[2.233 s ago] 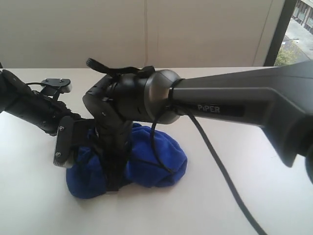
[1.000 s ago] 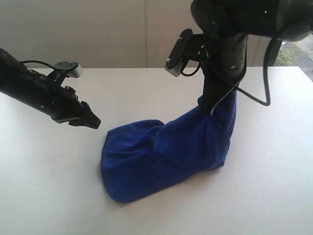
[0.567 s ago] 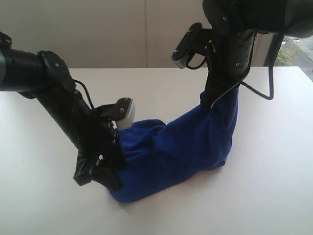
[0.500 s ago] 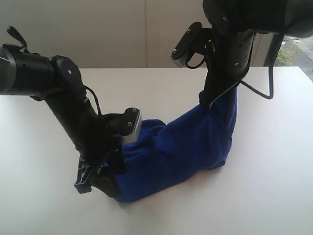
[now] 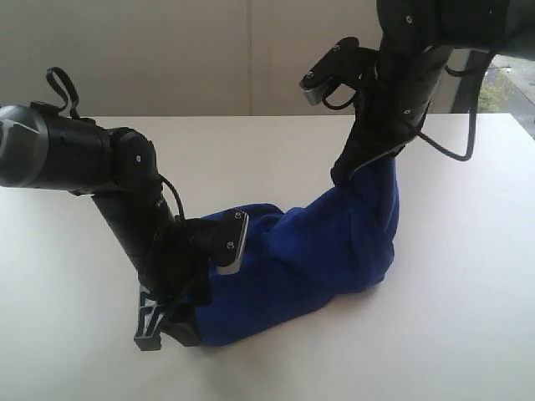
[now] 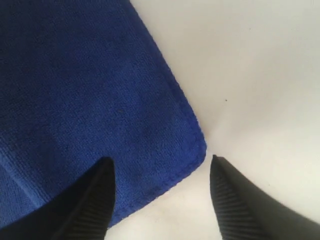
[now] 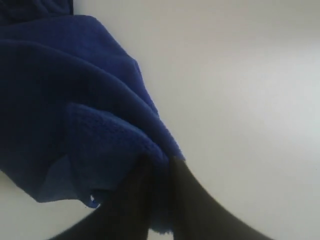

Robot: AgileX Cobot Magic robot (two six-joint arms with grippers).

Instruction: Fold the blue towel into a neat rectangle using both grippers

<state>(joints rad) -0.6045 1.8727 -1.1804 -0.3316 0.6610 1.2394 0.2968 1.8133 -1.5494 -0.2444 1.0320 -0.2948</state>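
The blue towel [image 5: 292, 259] lies bunched on the white table [image 5: 468, 317], its right end lifted off the surface. My right gripper [image 5: 358, 165] holds that raised end from above. In the right wrist view my right gripper [image 7: 160, 167] stands nearly shut, with a fold of the blue towel [image 7: 75, 115] pinched between its jaws. My left gripper [image 5: 165, 332] reaches down at the towel's near left end. In the left wrist view my left gripper [image 6: 160, 167] is open. A stitched corner of the blue towel [image 6: 90, 95] lies between its jaws, one finger [image 6: 97, 195] over cloth, the other over bare table.
Both black arms hang over the table, the left arm [image 5: 75, 159] low and bent, the right arm [image 5: 418, 50] high at the back. A pale wall [image 5: 167, 50] runs behind the table and a window [image 5: 501, 83] shows at the far right.
My left arm has swung in from the far left and come to the towel's near left corner, jaws wider. The right gripper still holds the raised end, now higher and well to the right.
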